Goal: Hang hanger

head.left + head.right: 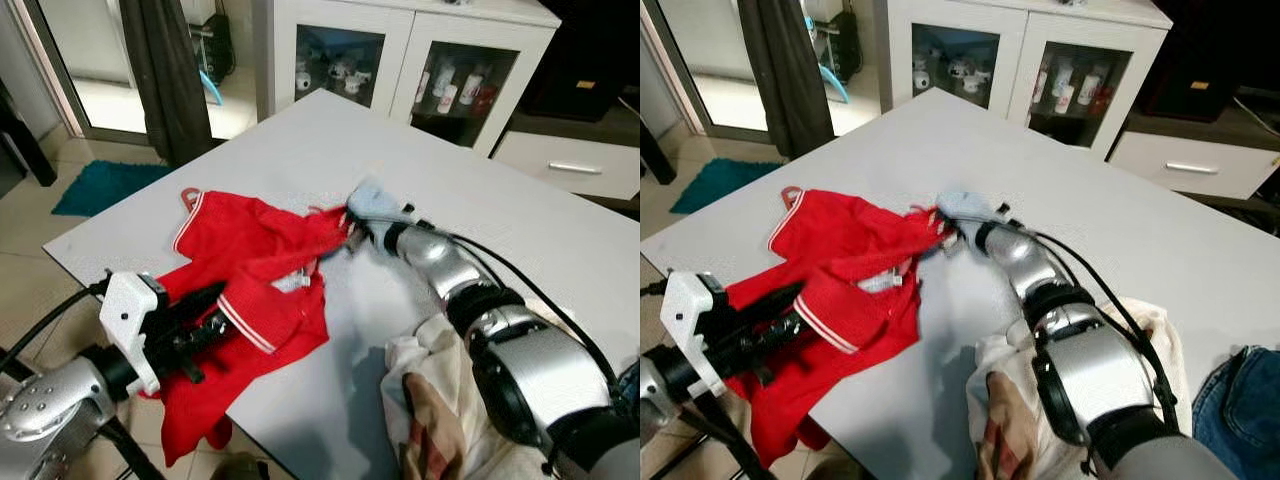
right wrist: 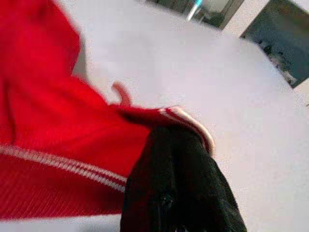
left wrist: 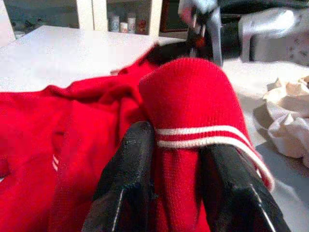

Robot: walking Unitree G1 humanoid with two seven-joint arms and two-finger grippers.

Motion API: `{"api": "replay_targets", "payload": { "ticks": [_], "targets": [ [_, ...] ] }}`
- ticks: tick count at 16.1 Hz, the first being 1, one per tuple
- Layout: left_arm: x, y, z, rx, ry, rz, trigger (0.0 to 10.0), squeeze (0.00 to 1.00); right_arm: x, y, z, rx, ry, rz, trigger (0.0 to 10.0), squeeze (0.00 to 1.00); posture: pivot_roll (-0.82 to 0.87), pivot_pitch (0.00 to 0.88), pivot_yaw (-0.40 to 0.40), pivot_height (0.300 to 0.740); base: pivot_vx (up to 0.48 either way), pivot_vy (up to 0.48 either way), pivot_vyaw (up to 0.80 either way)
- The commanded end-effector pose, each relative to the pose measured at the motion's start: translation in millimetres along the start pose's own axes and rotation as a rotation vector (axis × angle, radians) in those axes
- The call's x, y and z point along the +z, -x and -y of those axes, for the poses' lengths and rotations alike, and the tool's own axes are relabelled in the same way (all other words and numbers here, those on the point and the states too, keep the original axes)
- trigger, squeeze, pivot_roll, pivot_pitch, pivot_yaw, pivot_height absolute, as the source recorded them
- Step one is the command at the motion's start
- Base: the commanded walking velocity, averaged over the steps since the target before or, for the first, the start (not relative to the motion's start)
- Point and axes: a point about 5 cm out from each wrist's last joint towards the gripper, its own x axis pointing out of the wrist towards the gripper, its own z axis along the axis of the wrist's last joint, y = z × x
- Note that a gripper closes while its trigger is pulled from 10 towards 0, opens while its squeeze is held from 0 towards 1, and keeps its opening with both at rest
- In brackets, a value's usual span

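A red knit garment (image 1: 245,275) with white-striped trim lies spread across the near-left part of the white table (image 1: 520,210), one portion draping over the table's edge. A pink hanger hook (image 1: 189,197) protrudes from the garment at its far-left corner — the rest of the hanger is hidden inside the fabric.

My left gripper (image 1: 205,322) sits at the near edge of the table; its two black fingers (image 3: 126,183) are open around a striped cuff of the garment, the fabric bulging up between them.

My right gripper (image 1: 345,237) reaches across the table to the garment's far-right edge — its fingers (image 2: 181,186) are pinched together on the striped hem.

A cream cloth (image 1: 435,410) lies beside my right arm. A white glass-door cabinet (image 1: 400,50) stands beyond the table.
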Motion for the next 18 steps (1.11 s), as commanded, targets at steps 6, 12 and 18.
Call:
{"api": "replay_targets", "payload": {
  "ticks": [6,12,18],
  "targets": [
    [-6.7,-10.6,-4.1,-0.003,-0.043,-0.019,10.0,0.0,7.4,15.6,28.8,0.159,-0.231,0.08,10.0,0.0,0.18,0.058,-0.033,0.74,0.0,0.0,0.0],
    [-14.5,-26.2,-1.1,-0.017,-0.138,-0.063,10.0,0.0,15.4,30.5,39.3,0.36,-0.206,0.153,10.0,0.0,0.18,0.051,-0.036,0.74,0.0,0.0,0.0],
    [-15.2,-37.0,4.1,-0.019,-0.173,-0.038,10.0,0.0,34.5,27.8,44.4,0.266,-0.174,0.249,10.0,0.0,0.18,0.044,-0.058,0.74,0.0,0.0,0.0]
  ]
}}
